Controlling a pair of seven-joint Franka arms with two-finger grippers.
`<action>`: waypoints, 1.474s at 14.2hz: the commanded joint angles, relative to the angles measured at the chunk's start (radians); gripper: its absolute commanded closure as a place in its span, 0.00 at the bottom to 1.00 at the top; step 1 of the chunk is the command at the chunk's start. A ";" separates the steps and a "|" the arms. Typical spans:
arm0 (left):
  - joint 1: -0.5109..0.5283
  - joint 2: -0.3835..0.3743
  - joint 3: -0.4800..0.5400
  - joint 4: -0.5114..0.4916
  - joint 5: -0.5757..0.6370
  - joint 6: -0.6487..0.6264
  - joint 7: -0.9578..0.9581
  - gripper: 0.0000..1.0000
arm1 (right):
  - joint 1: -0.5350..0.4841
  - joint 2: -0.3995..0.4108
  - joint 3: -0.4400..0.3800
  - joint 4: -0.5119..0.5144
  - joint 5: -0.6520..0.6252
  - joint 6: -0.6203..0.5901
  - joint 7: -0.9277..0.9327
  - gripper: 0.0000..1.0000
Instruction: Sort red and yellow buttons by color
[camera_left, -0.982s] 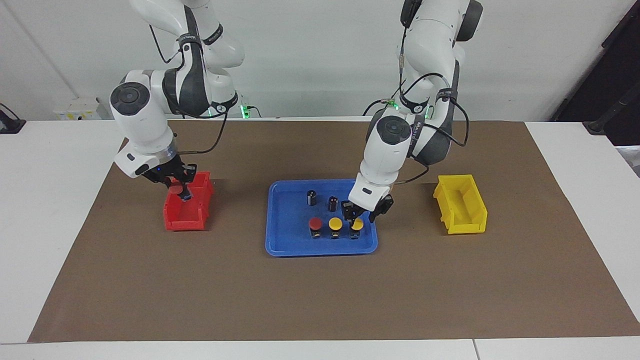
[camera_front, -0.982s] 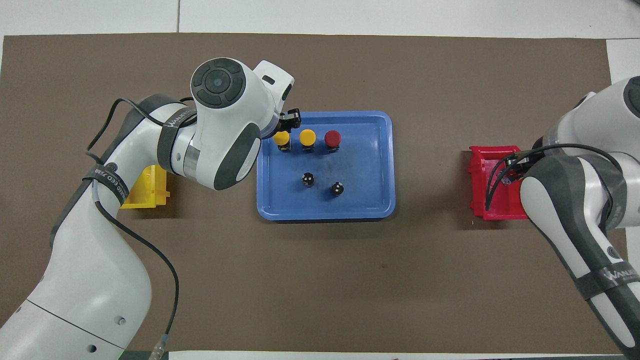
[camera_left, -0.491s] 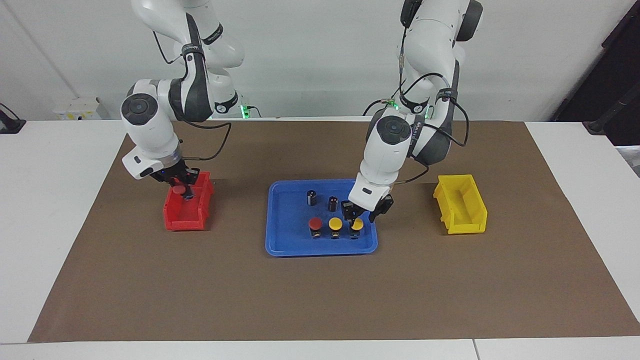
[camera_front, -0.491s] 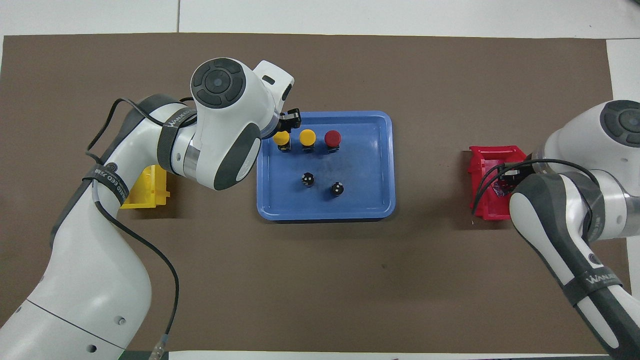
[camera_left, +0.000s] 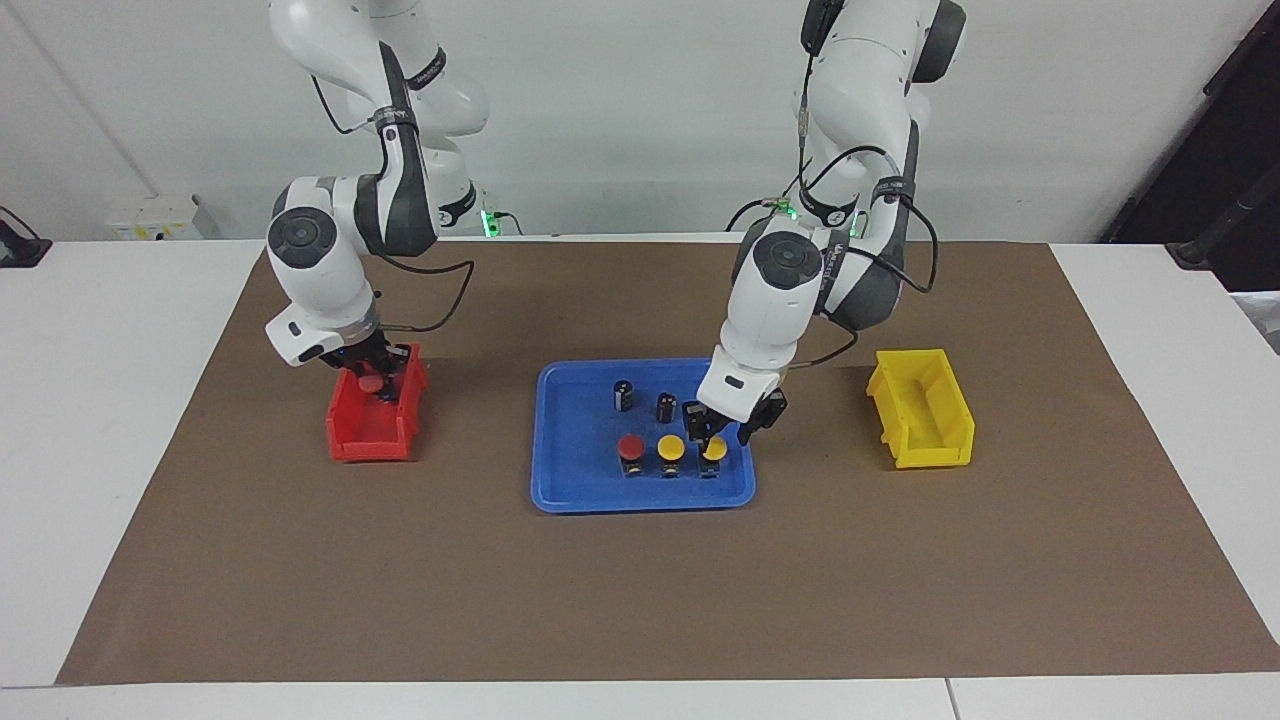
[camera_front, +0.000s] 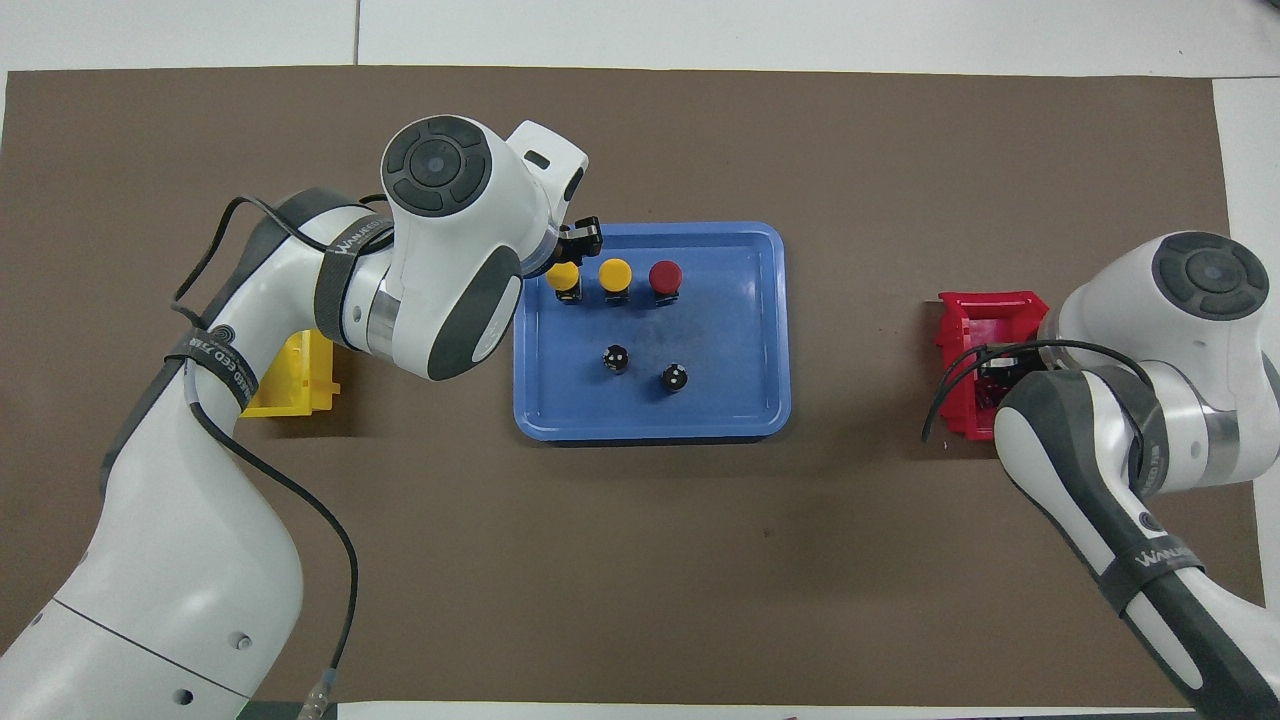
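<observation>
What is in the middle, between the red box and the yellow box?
In the facing view, the blue tray lies between the red box and the yellow box, with bare brown mat on both sides of it.

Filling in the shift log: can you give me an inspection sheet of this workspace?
Surface: brown mat on a white table.
Job's things: blue tray holds one red button and two yellow buttons; red bin and yellow bin at opposite table ends.
Clutter: two dark capless cylinders on the tray.
Grippers: right pincer holds a red-capped button over the red bin; left pincer is open above the yellow button nearest the yellow bin.
Cables: black leads along both arms.
Surroundings: white wall.
</observation>
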 joint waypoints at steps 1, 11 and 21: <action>-0.017 -0.003 0.015 -0.013 0.011 0.020 -0.020 0.37 | -0.003 -0.014 0.005 -0.032 -0.028 0.031 0.022 0.86; -0.020 -0.003 0.015 -0.056 0.013 0.069 -0.021 0.36 | -0.001 -0.005 0.008 0.009 -0.028 0.005 0.010 0.31; -0.042 0.008 0.015 -0.071 0.013 0.081 -0.056 0.56 | 0.011 -0.005 0.014 0.322 0.046 -0.280 -0.138 0.23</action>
